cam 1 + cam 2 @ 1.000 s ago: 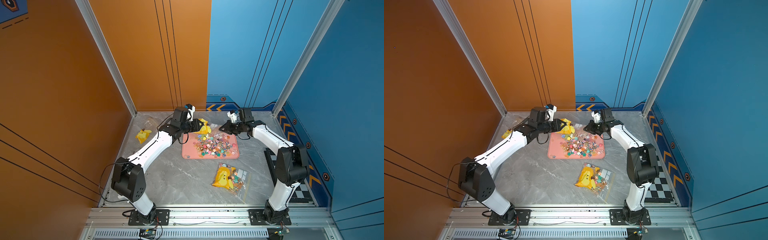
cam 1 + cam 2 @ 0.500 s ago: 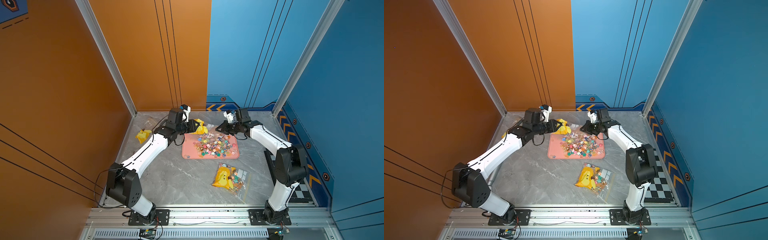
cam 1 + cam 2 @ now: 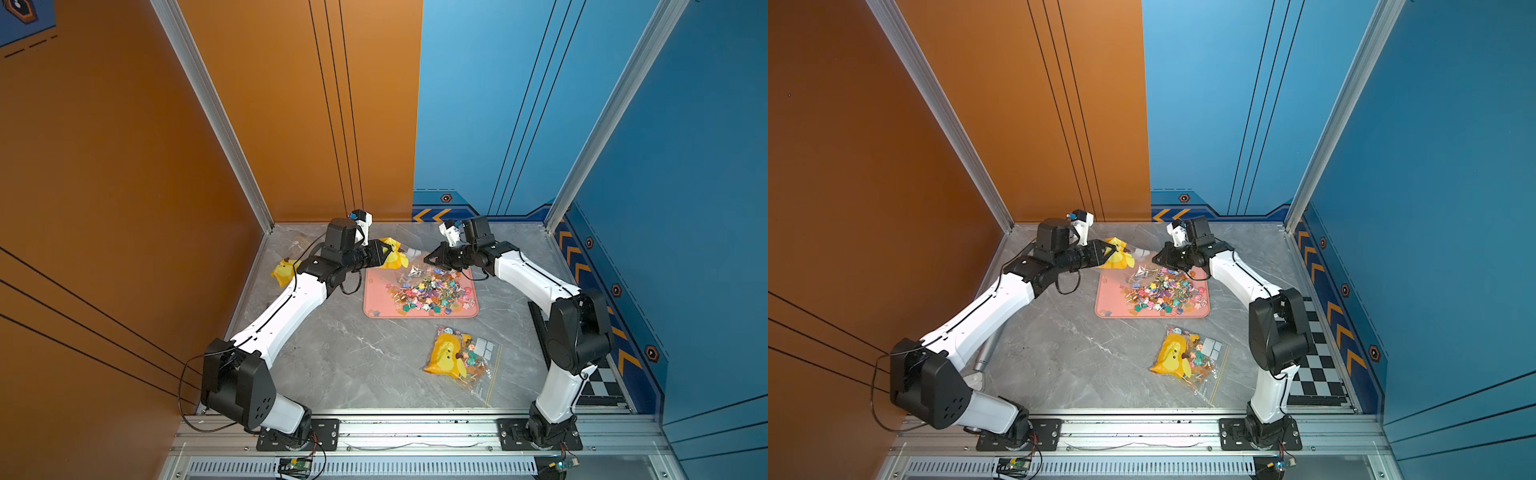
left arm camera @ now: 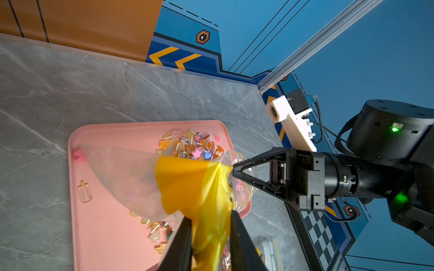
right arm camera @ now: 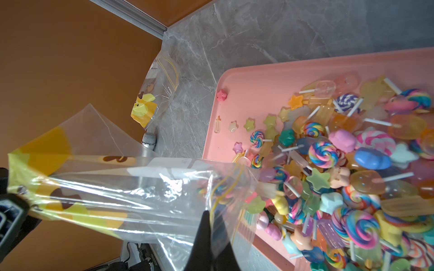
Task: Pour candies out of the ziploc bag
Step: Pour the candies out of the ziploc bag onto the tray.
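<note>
You can see the left claw [image 3: 388, 252] tips in both top views, dark in front of the yellow end of the ziploc bag [image 3: 395, 258]. The wrist cam shows the grip: left claw [image 4: 211, 237] is clamped narrow on the bag's bunched yellow bottom [image 4: 192, 185], w/ the fingers cut off by the frame edge. Right claw [image 3: 428, 259] is pinched fully together on the clear mouth edge by the zip strip. Its own cam shows only the dark fingers [image 5: 204, 234].

The bag hangs btwn the two claws over the far edge of the pink tray [image 3: 374, 301], mouth end at the pile. You can't tell if any sweets are left inside, since the film is clear and blurred and the pile shows through it.

The candies [image 3: 432, 291] lie heaped on the tray, w/ a few strays on its bare left part. A 2nd bag [image 3: 457, 357], full, lies on the desk [image 3: 353, 365] nearer the arm bases. A 3rd bag [image 3: 284, 270] lies by the orange wall, partly behind the left arm.

Vs 1 s ago, both claws and the bag have shifted toward the orange wall along the tray's far edge, and the left arm's shoulder has swung out the same way. Pile, tray and the other 2 bags haven't moved.

There's faint print on the held bag and on the 3rd bag [image 5: 150, 103], too small to read.
</note>
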